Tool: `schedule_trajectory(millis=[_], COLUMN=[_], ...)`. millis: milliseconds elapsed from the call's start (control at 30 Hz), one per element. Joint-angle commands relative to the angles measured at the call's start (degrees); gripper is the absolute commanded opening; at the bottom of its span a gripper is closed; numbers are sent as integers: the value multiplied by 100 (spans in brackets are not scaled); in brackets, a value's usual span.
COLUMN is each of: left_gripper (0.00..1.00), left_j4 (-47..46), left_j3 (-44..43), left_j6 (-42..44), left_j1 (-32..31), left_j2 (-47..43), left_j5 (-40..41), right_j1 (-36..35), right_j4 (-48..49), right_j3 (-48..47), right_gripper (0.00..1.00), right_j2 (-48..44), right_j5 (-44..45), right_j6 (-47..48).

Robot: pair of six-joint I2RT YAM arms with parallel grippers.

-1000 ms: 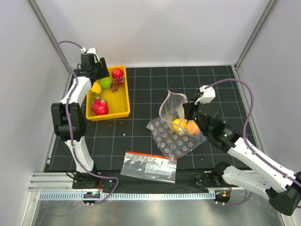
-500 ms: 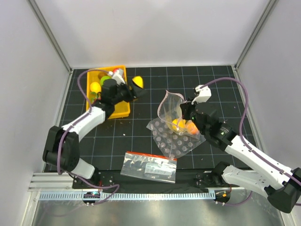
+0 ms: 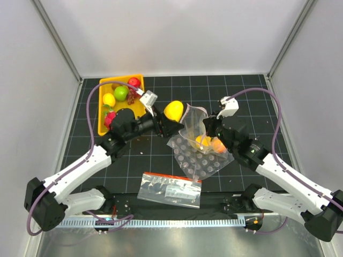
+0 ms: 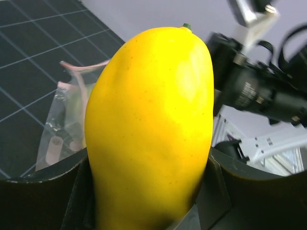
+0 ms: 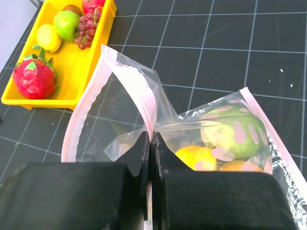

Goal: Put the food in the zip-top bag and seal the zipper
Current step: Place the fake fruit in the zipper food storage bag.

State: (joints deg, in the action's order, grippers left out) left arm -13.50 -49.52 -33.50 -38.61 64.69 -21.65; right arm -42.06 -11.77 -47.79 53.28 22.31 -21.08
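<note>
My left gripper (image 3: 170, 119) is shut on a big yellow mango-like fruit (image 3: 173, 110), held in the air just left of the zip-top bag's open mouth; the fruit fills the left wrist view (image 4: 148, 124). My right gripper (image 3: 210, 125) is shut on the zip-top bag (image 3: 193, 124) at its rim and holds the mouth up and open. In the right wrist view the gripper (image 5: 151, 143) pinches the pink zipper strip (image 5: 136, 86). Inside the bag lie a yellow piece (image 5: 194, 155), a green round fruit (image 5: 230, 132) and an orange one (image 5: 237, 165).
The bag is clear with round dots printed on it. A printed bag with a red band (image 3: 170, 188) lies near the front edge. The yellow tray (image 3: 102, 101) at the back left holds a green apple (image 3: 121, 93), a lemon (image 3: 109, 99), grapes (image 3: 130, 96) and a red dragon fruit (image 3: 110, 119).
My left arm has swung from the yellow tray to the right, carrying the yellow fruit up to the bag's mouth. My right gripper has kept its hold on the bag.
</note>
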Motion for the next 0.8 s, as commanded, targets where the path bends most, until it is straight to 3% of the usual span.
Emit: schedule_trajectory(millis=[0,167,300,533,633,667,767], left_gripper=[14,15,18,21,30,42,57], left_j4=[767,1751,2613,3072,3133,3151,3169], left_j3=[-364,-1006,-1385,-1789,-1842,-1842,-1842], left_j6=[983,1328,1705,1908,1934,1987,2049], left_j1=[-331,-647,-841,-1166,-1245,-1272,-1368], left_j2=[-1,430,799,1300,1354,1362,1336], left_j5=[-14,20,493,881,1161,1241,1497], right_j1=[-30,-30,-30,-21,-30,-30,-30], right_j4=[385,439,474,474,491,491,509], right_j3=[-20,42,94,103,103,103,103], right_gripper=[1,1,1,1,1,1,1], right_j2=[-106,-168,-273,-318,-309,-292,-291], right_j5=[-165,-95,37,-111,-165,-174,-218], right_j6=[60,69,51,34,8,8,-10])
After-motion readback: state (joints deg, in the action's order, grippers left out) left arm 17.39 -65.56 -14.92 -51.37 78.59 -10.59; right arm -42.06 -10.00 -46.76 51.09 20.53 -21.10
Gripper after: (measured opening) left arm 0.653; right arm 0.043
